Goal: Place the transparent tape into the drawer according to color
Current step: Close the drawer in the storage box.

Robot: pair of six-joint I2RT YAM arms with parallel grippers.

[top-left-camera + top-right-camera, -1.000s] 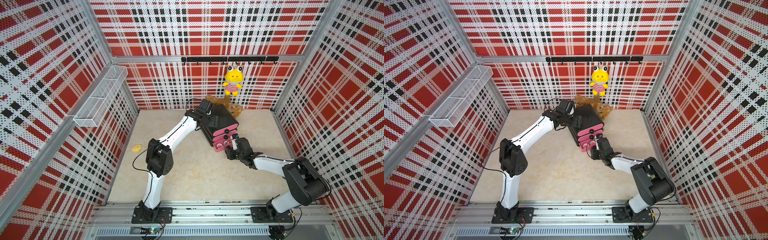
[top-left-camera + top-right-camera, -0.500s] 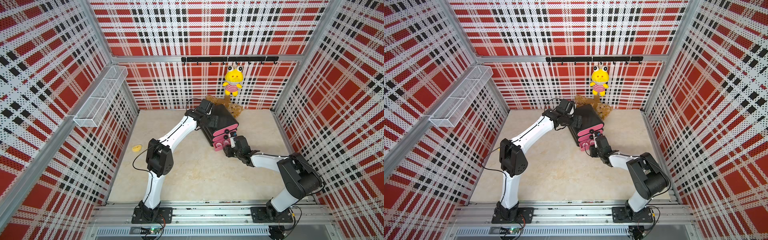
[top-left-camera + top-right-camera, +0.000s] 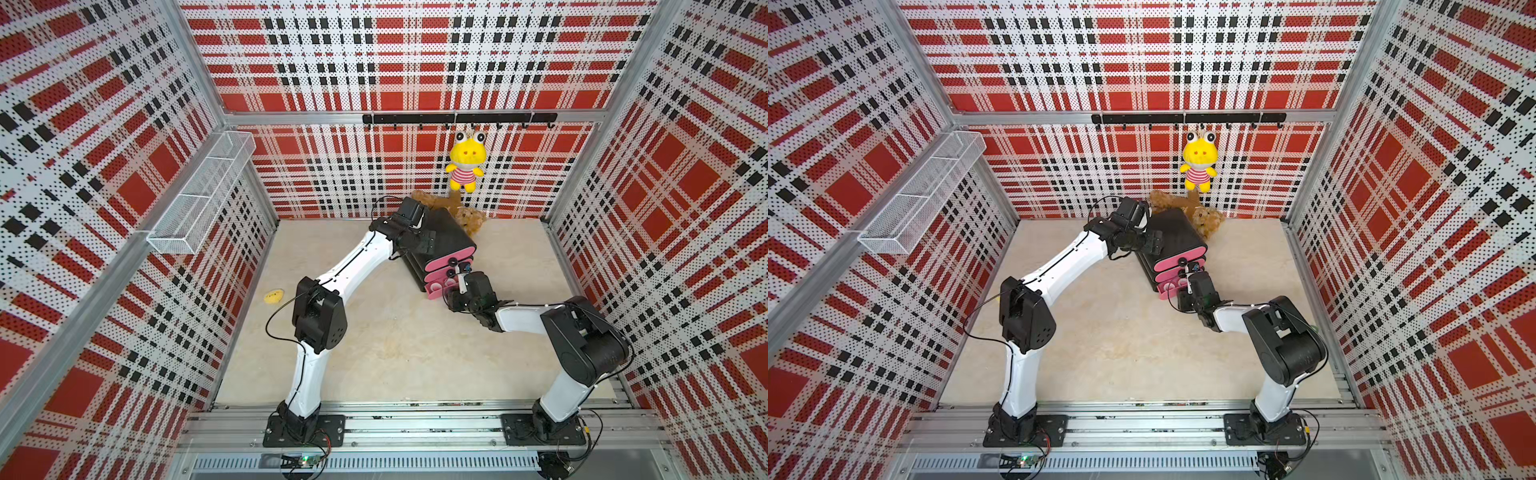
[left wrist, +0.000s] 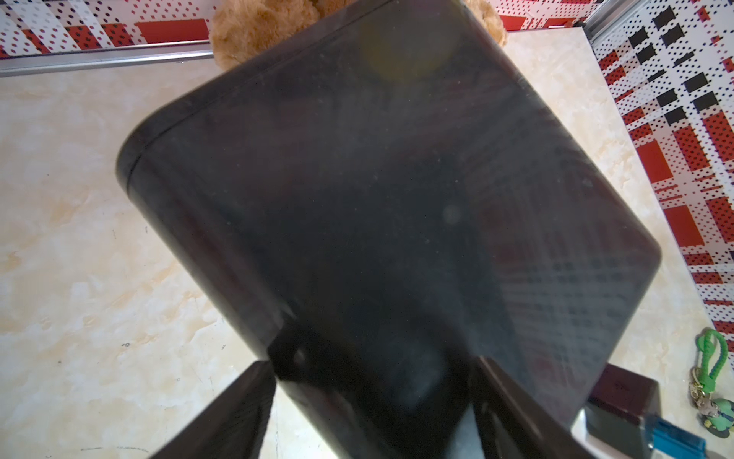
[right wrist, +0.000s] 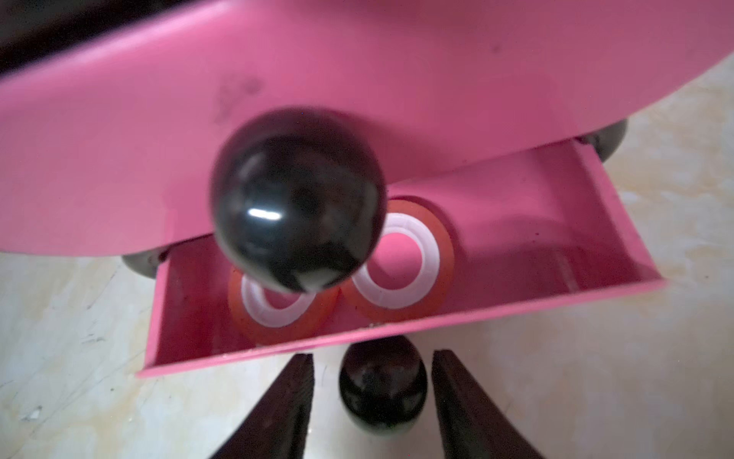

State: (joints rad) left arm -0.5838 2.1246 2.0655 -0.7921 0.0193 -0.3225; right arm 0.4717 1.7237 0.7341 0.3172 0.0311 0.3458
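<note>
A black cabinet (image 3: pixel 446 232) (image 3: pixel 1177 230) holds three pink drawers. The bottom drawer (image 5: pixel 556 254) (image 3: pixel 432 296) is pulled out. Two red-orange tape rings (image 5: pixel 447 254) (image 5: pixel 278 336) with white cores lie flat in it, side by side. My right gripper (image 5: pixel 373 369) (image 3: pixel 454 286) is open, one finger on each side of the bottom drawer's black knob (image 5: pixel 383 391), a gap on both sides. The middle drawer's knob (image 5: pixel 298 198) partly hides one ring. My left gripper (image 4: pixel 371 363) (image 3: pixel 419 241) is open at the cabinet's left side, its fingers straddling the black casing (image 4: pixel 377 198).
A brown teddy bear (image 3: pixel 465 216) lies behind the cabinet against the back wall. A yellow frog plush (image 3: pixel 465 162) hangs above it. A flat yellow toy (image 3: pixel 274 296) lies near the left wall, below a wire basket (image 3: pixel 203 195). A green keychain (image 4: pixel 715 377) lies beyond the cabinet.
The right arm's elbow has drawn in toward the middle while its gripper stays at the bottom drawer's front. The left arm and the cabinet have not visibly moved.
</note>
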